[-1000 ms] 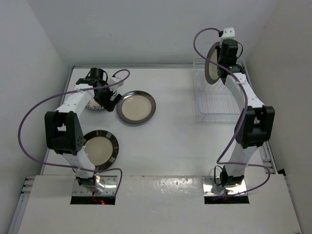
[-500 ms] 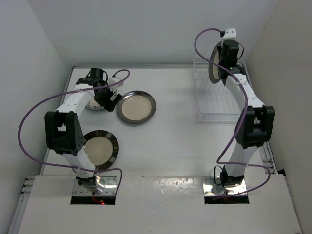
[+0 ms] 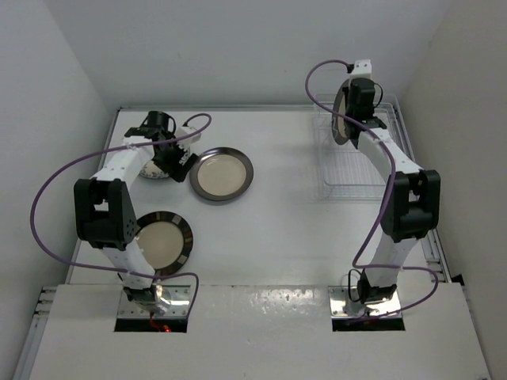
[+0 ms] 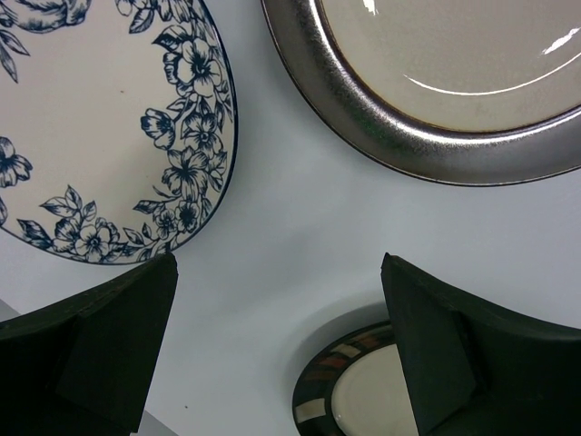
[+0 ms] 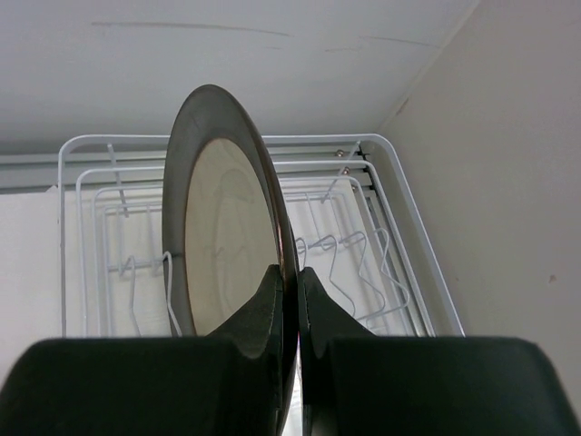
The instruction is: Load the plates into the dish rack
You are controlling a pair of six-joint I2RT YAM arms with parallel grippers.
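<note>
Nearest, just beyond the left arm's base, a cream plate with a dark patterned rim lies flat on the white tabletop, partly tucked under that arm's elbow. Farther in, a second dark-rimmed plate lies flat near the table's middle. Just left of it the blue floral plate lies beneath the left arm. The two are close but apart, with a strip of bare white surface between them. The left gripper hangs over that strip, its fingers spread wide. On the right side, toward the far corner, the dish rack stands on the tabletop. Over its far end the right gripper is pinched onto the rim of a third dark-rimmed plate, holding it upright on edge between the wire bars. Whether the plate's lower edge touches the bars cannot be told. Beyond, plain white walls close the table in on three sides.
</note>
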